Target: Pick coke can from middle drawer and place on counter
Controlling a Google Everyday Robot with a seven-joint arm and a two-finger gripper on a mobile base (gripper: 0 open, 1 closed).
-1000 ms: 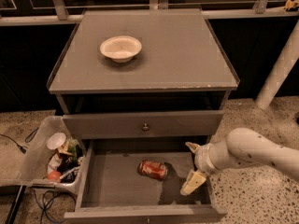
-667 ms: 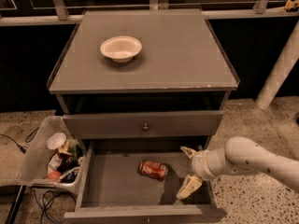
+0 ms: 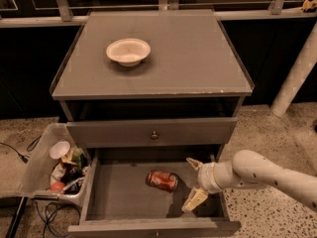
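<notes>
- Can [image 3: 162,180]: lies on its side mid-floor in the drawer [image 3: 119,198], with long axis roughly left–right.
- Gripper [image 3: 194,182]: hangs inside the drawer just right of the can, not touching; jaws wide apart, opening toward the can's near end.
- Counter [image 3: 188,58]: sits above, carries a bowl [image 3: 128,51].

White arm [image 3: 267,175] extended from right, end effector [image 3: 188,185] low, fingers [image 3: 195,200] spread
</notes>
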